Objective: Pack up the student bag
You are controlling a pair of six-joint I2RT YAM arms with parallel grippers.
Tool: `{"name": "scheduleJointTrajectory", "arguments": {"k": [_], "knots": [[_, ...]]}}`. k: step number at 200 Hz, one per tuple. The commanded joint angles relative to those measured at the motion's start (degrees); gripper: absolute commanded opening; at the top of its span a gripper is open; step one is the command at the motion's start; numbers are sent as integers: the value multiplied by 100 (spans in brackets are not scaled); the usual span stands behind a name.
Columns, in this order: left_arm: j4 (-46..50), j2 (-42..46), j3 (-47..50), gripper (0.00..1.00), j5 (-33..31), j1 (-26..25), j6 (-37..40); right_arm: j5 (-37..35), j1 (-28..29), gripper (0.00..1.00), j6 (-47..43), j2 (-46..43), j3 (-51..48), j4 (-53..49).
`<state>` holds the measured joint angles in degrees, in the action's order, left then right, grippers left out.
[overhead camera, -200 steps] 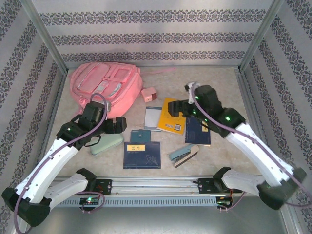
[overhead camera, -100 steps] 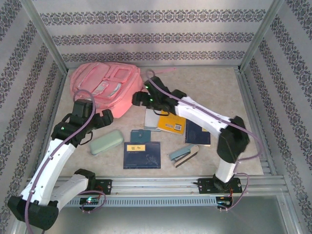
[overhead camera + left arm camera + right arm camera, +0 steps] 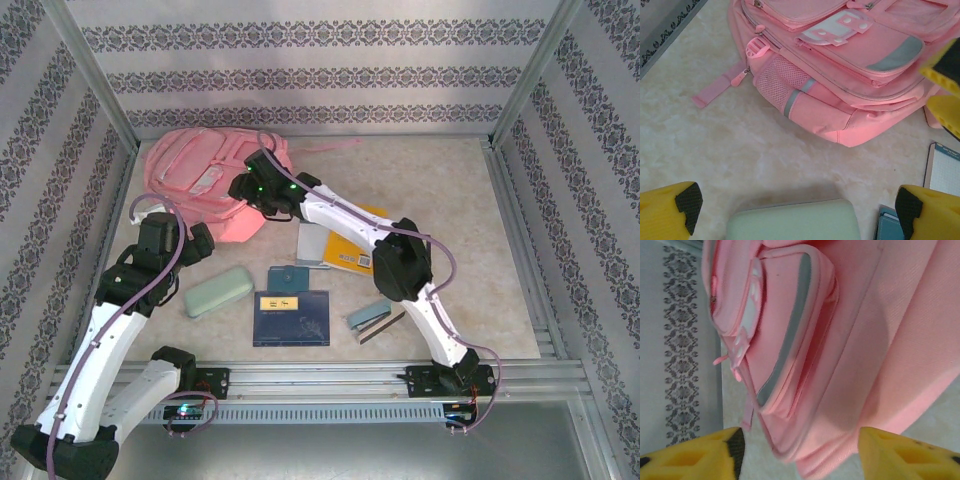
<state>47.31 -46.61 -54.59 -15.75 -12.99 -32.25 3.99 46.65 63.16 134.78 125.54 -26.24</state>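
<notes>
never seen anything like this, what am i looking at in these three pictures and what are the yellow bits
These are two robot arms bolted to a table's near edge. The overhead view looks down on both; the other two come from cameras on each wrist, and the yellow bits are the arms' fingers. On the table lie a pink student bag, a mint case, a dark blue book and a yellow book. The left gripper is open near the case, holding nothing. The right gripper has its fingers either side of the bag's edge, not clearly gripping it.
</notes>
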Motion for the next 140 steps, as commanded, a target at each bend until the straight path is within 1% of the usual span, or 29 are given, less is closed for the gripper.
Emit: {"name": "scheduleJointTrajectory", "arguments": {"k": [1, 9, 11, 14, 22, 37, 56, 61, 65, 77, 118, 140], "knots": [[45, -30, 49, 100, -191, 54, -76, -8, 54, 55, 14, 462, 718, -638], [47, -24, 41, 100, -231, 58, -79, -102, 78, 52, -62, 550, 874, -806], [49, -24, 44, 100, -246, 53, -80, -151, 87, 49, -79, 582, 929, -879], [57, -21, 32, 100, -257, 59, -73, -170, 89, 47, -111, 604, 971, -917], [51, -6, 36, 100, -300, 52, -74, -197, 104, 37, -236, 678, 1100, -1057], [28, 5, 44, 100, -350, 60, -64, -153, 77, 24, -570, 841, 1421, -1292], [15, -12, 38, 100, -403, 57, -59, 27, -15, 14, -1135, 1096, 1962, -1762], [9, -14, 43, 100, -415, 53, -62, 107, -55, 13, -1297, 1159, 2102, -1863], [14, -13, 46, 100, -434, 54, -60, 121, -69, 12, -1450, 1211, 2188, -2002], [24, 2, 51, 100, -487, 60, -53, 93, -137, 4, -1873, 1342, 2536, -2406], [-15, 6, 102, 100, -631, 61, -45, -22, -431, 4, -3332, 1497, 2963, -3359], [-54, 26, 145, 100, -652, 63, -97, -355, -776, 4, -3503, 1529, 2931, -3826]]}}
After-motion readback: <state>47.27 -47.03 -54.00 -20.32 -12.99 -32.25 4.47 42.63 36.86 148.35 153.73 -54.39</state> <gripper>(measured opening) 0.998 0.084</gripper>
